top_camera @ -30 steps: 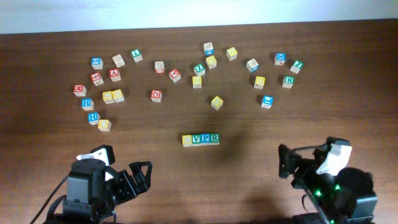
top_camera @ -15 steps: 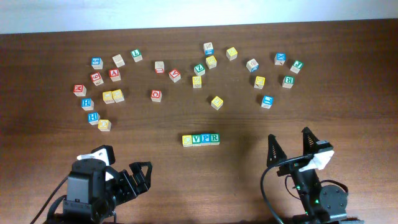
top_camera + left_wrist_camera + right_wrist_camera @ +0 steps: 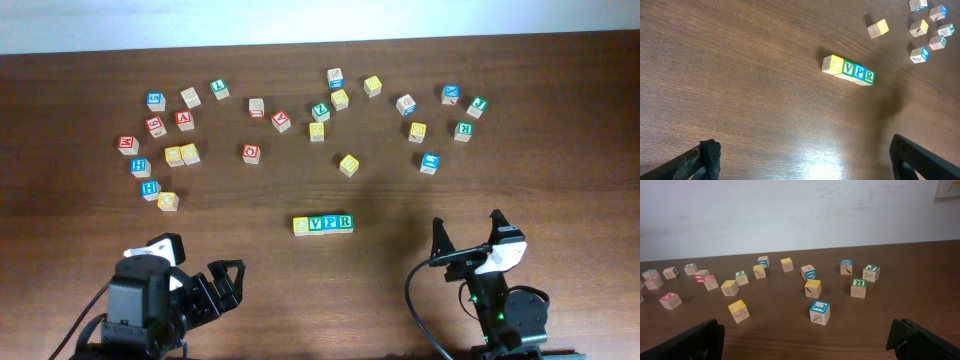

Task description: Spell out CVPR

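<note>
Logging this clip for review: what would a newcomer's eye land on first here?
A tidy row of four blocks stands alone at the table's centre front, showing V, P, R after a yellow one. Behind it, loose letter blocks lie scattered in a wide arc toward the far edge. The left tool and right tool sit open near the front edge, holding nothing.

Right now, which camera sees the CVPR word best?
The left wrist view: the row looks biggest there, letters clear. Overhead shows the row whole but tiny. The right wrist view misses it, seeing only loose blocks.
</note>
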Controlling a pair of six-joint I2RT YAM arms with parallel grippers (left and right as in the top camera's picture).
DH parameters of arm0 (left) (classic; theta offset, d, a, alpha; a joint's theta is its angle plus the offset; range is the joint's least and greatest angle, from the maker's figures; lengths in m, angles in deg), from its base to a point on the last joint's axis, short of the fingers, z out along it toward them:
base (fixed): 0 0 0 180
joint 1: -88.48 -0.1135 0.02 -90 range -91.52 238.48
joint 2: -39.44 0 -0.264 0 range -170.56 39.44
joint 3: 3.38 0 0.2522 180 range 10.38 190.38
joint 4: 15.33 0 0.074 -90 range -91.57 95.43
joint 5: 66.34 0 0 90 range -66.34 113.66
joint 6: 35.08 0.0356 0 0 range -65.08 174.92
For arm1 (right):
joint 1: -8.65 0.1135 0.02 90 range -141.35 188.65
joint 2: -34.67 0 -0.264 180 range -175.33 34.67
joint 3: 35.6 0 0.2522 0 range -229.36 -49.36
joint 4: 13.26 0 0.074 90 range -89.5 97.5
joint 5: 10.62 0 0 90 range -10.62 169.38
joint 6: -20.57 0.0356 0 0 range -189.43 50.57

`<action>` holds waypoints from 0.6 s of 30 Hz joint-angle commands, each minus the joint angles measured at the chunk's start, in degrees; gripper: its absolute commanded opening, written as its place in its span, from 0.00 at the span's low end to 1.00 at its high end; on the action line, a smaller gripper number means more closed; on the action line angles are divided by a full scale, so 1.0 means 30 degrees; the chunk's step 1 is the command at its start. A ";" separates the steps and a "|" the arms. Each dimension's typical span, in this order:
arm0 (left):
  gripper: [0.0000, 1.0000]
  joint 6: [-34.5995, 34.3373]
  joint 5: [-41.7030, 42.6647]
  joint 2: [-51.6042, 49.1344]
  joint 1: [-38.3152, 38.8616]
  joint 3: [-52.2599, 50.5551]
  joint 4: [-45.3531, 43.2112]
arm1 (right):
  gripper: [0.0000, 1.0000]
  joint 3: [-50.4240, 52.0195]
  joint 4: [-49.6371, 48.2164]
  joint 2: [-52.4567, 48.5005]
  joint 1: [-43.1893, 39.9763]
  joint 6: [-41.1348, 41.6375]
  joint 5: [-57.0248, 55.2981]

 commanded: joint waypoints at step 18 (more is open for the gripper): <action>0.99 -0.0197 -0.0007 0.0095 -0.0095 -0.0073 -0.0029 | 0.98 0.0102 0.0284 0.0204 -0.0117 -0.1049 -0.0721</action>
